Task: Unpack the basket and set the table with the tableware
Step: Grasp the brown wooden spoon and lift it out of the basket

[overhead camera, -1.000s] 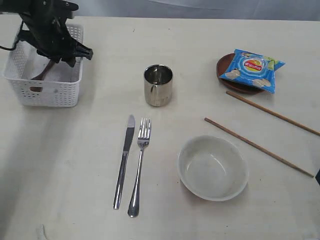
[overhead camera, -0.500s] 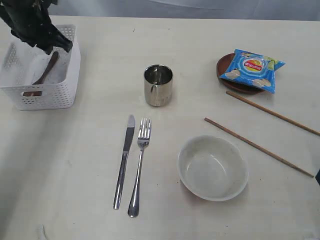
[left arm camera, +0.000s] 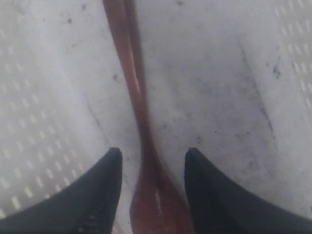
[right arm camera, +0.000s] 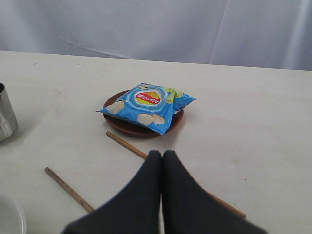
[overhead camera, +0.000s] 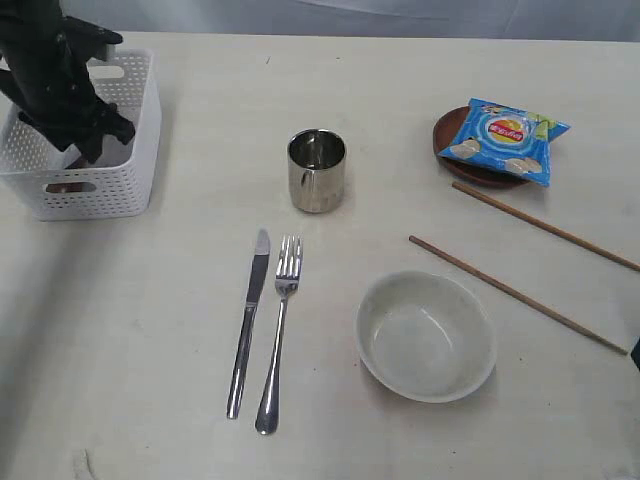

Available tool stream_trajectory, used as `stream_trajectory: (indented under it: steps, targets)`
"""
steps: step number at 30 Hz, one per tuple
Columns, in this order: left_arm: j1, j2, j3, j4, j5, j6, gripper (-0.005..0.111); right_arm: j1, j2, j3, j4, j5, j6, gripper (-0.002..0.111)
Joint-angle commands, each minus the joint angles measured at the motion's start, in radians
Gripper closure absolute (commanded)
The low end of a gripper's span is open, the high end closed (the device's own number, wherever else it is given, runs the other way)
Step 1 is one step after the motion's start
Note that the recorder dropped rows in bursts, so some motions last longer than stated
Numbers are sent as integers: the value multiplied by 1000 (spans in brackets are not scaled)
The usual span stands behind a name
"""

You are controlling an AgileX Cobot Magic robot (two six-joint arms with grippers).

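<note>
Pale cream desk (overhead camera: 150, 330), white basket (overhead camera: 110, 190) at ten o'clock: inside it the left end effector (left arm camera: 152, 157) hangs released astride the wooden spoon (left arm camera: 132, 83), so it should sink lower, centred on the handle, then pinch firmly.

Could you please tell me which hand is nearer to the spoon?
Left. The left hand straddles the spoon in the basket, open; the right hand hangs shut by the chopsticks, far away.
</note>
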Motion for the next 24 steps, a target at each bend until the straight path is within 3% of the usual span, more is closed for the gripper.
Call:
stream_trajectory:
  steps: [1,14,16,20,24]
  targets:
    - [9,11,5,-8,-2,2,66,2,-5,3,-8,0,1,108]
    - [9,88,5,-16,-4,4,68,2,-5,3,-8,4,1,108]
    - [9,88,5,-16,-4,4,75,2,-5,3,-8,4,1,108]
    - [9,88,5,-16,10,4,107,2,-5,3,-8,4,1,108]
    - [9,88,5,-16,20,2,107,2,-5,3,-8,4,1,108]
